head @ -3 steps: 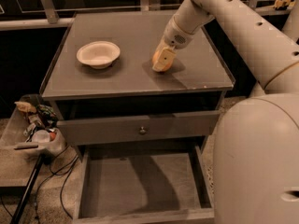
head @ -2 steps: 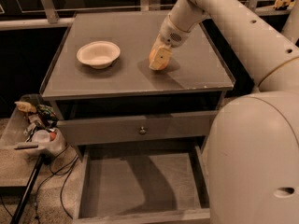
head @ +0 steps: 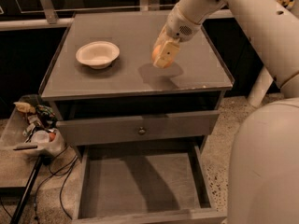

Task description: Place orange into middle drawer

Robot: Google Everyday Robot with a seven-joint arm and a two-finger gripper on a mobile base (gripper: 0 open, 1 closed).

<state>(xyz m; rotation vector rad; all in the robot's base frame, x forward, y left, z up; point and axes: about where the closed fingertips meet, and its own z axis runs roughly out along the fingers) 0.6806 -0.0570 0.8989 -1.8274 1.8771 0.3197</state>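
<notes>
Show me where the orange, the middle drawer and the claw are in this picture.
orange (head: 155, 53), camera view: its left edge, the part that shows.
middle drawer (head: 140, 183), camera view: its bare floor.
claw (head: 160, 59), camera view: between its fingertips, shut on the orange above the cabinet top (head: 117, 85).

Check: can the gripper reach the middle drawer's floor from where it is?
Probably yes. The gripper, shut on the orange, hangs above the cabinet top; the middle drawer stands pulled out with a bare floor, nothing over it.

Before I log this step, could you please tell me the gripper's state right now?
Gripper: closed on the orange, just above the cabinet top.
</notes>
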